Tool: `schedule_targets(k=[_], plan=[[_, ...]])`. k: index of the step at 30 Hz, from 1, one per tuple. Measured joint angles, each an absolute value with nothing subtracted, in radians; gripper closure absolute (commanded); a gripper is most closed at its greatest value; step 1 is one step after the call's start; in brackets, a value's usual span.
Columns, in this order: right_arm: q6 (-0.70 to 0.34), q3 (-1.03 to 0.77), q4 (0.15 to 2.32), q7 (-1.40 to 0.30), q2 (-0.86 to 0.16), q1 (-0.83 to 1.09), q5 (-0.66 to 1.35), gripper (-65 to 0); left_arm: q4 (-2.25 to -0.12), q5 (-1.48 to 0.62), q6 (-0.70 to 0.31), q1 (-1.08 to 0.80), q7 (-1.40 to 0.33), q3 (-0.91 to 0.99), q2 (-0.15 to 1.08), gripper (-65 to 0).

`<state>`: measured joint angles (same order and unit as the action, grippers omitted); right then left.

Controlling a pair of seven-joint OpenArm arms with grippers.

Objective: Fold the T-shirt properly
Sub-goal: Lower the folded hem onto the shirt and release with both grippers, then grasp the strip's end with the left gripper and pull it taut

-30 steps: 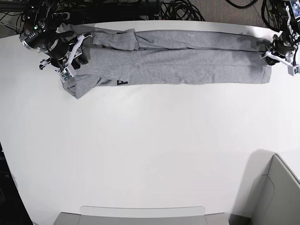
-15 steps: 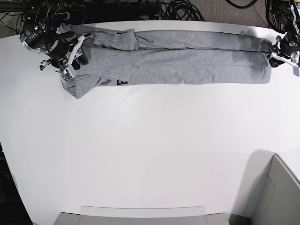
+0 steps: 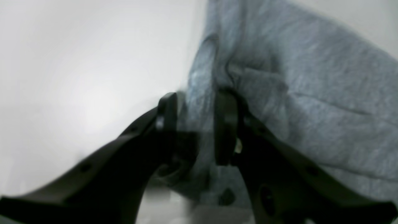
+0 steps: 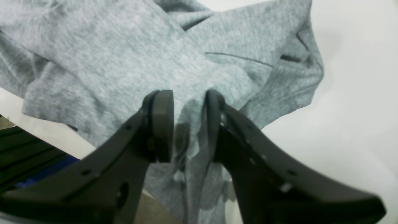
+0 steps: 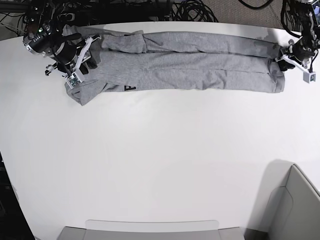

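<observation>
The heather-grey T-shirt [image 5: 190,65] lies as a long narrow band across the far side of the white table [image 5: 160,150]. A bit of black lettering [image 5: 130,88] shows at its near edge. My left gripper [image 5: 286,56] is at the band's right end. In the left wrist view it [image 3: 196,124] is part open around a bunched fold of the shirt [image 3: 311,93]. My right gripper [image 5: 82,65] is at the band's left end. In the right wrist view it [image 4: 188,127] is part open over the cloth [image 4: 124,56].
Black cables [image 5: 190,10] lie behind the table's far edge. A grey bin [image 5: 150,230] sits at the near edge and another [image 5: 295,205] at the near right corner. The table's left edge curves past my right arm.
The shirt's right end has drawn in slightly to the left with my left gripper. My right gripper stayed about where it was at the left end.
</observation>
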<state>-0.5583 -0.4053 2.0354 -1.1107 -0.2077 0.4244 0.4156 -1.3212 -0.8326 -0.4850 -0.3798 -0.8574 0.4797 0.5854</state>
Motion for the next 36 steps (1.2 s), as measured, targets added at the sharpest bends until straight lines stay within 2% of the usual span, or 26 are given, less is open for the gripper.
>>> schedule_targets(k=[3, 6, 10, 17, 21, 26, 36], plan=[[-0.558, -0.405, 2.035, -1.111, -0.21, 0.427, 0.416, -17.9, -1.25, -0.858, -0.513, -0.348, -0.839, 0.489, 0.59, -20.4], [-0.558, -0.405, 2.035, -1.111, -0.21, 0.427, 0.413, -17.9, -1.208, -0.839, -0.505, -0.313, -0.862, 0.565, 0.583, -17.7], [-0.558, -0.405, 2.035, -1.111, -0.21, 0.418, 0.415, -17.9, -1.203, -0.827, -0.487, -0.321, -0.881, 0.673, 0.579, -17.2], [-0.559, -0.405, 2.035, -1.111, -0.231, 0.421, 0.413, -17.9, -1.393, -1.08, -0.494, -0.373, -0.969, 0.701, 0.582, -19.3], [-0.558, -0.404, 2.035, -1.111, -0.227, 0.421, 0.416, -17.9, -1.358, -1.066, -0.487, -0.374, -0.991, 0.696, 0.584, -20.5], [-0.558, -0.403, 2.035, -1.111, -0.229, 0.422, 0.415, -17.9, -1.315, -0.934, -0.484, -0.393, -0.994, 0.696, 0.578, -20.4], [-0.558, -0.403, 2.035, -1.111, -0.229, 0.424, 0.416, -17.9, -1.336, -0.932, -0.487, -0.391, -0.965, 0.636, 0.574, -20.4]])
